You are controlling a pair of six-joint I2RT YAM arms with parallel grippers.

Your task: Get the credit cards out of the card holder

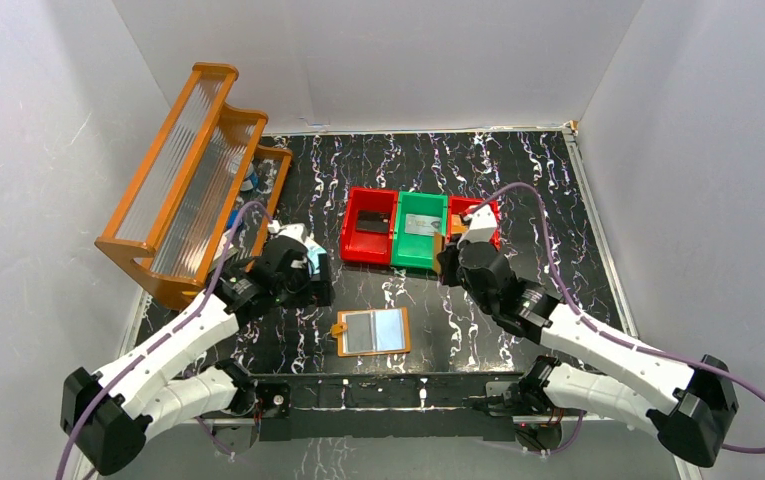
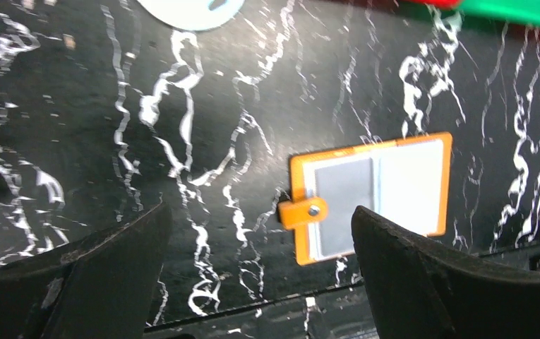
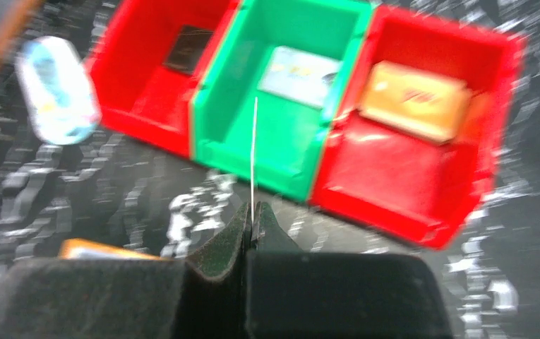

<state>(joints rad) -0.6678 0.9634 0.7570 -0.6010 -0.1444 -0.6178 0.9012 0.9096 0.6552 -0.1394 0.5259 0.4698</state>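
Observation:
The orange card holder [image 1: 341, 329] lies flat on the black marbled table near the front edge, window up, with a pale blue-grey credit card [image 1: 366, 333] showing inside. In the left wrist view the holder [image 2: 296, 205] and its card [image 2: 344, 205] lie just right of my left gripper [image 2: 258, 212], which hovers open and empty [image 1: 313, 282]. My right gripper [image 3: 253, 215] is shut on a thin credit card [image 3: 254, 148], seen edge-on and standing upright. It hangs in front of the green bin [image 1: 446, 258].
Three bins stand in a row mid-table: red [image 1: 356, 240], green [image 1: 416, 250], red [image 1: 488, 215], each with a card lying inside. A pale blue-and-white oval item [image 1: 303, 240] lies left of them. An orange rack [image 1: 193, 170] fills the back left.

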